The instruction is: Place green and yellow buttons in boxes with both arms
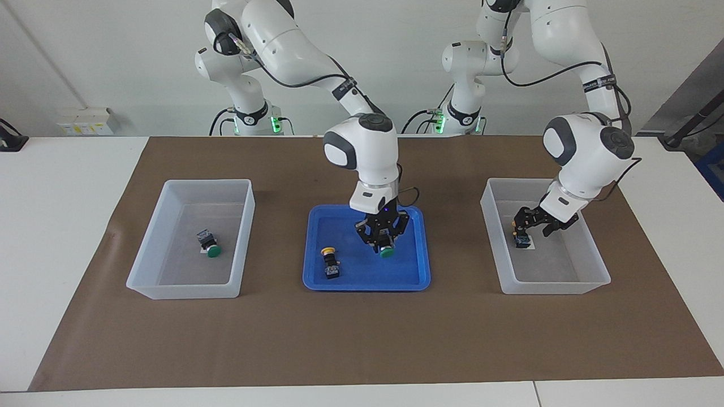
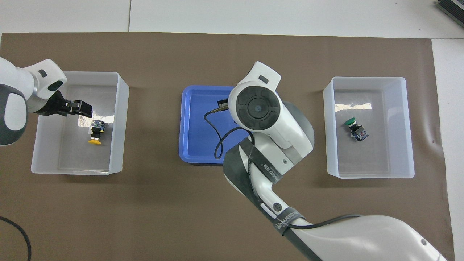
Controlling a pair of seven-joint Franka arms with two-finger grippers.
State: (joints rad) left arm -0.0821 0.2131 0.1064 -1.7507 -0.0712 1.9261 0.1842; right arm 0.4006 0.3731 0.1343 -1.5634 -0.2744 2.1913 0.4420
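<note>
A green-capped button (image 1: pixel 386 249) hangs cap toward the facing camera, long axis near level, clenched in the right gripper (image 1: pixel 382 244) above the blue tray (image 1: pixel 412 278). A yellow button (image 1: pixel 329 262) lies on that tray. In the bin (image 2: pixel 119 108) at the left arm's end another yellow-capped button (image 2: pixel 95 131) lies, cap toward the robots, under the released left gripper (image 2: pixel 82 108)

high facing camera, steep overhead camera, shared table (image 1: pixel 73 186)
</note>
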